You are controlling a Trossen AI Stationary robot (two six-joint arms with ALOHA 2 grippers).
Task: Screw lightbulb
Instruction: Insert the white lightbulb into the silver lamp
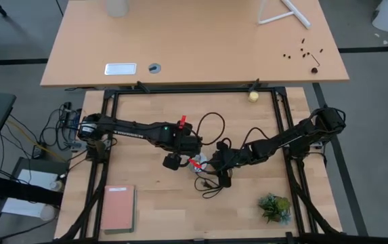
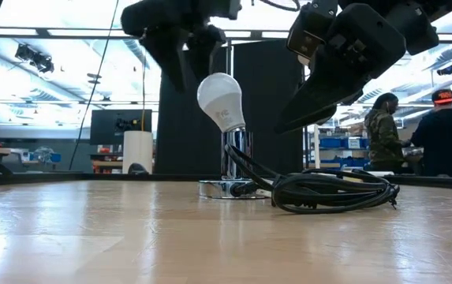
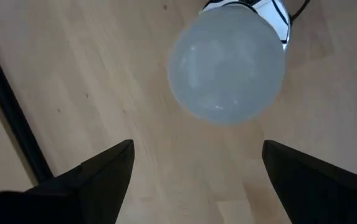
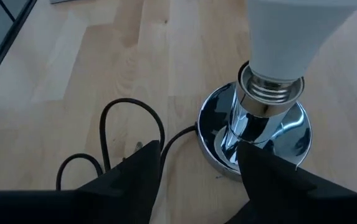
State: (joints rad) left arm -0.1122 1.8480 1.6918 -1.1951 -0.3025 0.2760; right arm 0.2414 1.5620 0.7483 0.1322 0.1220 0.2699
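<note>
The white frosted lightbulb [image 2: 220,99] stands tilted, its threaded base [image 4: 271,87] stuck into the top of the chrome post of the round silver socket disc [image 4: 253,140] on the table. It also shows in the left wrist view [image 3: 227,65]. My left gripper [image 3: 197,146] is open just above and beside the bulb's round end, fingers on neither side of it; it shows in the high view [image 1: 175,163]. My right gripper [image 4: 198,146] is open, hanging above the table beside the socket post, clear of it [image 2: 289,118].
The socket's black cord [image 2: 328,189] lies coiled on the table beside the disc. A small yellowish ball [image 1: 253,96] sits at the far edge, a pink book [image 1: 119,207] at the near left, a small plant [image 1: 275,207] at the near right. People [image 2: 446,134] stand beyond the table.
</note>
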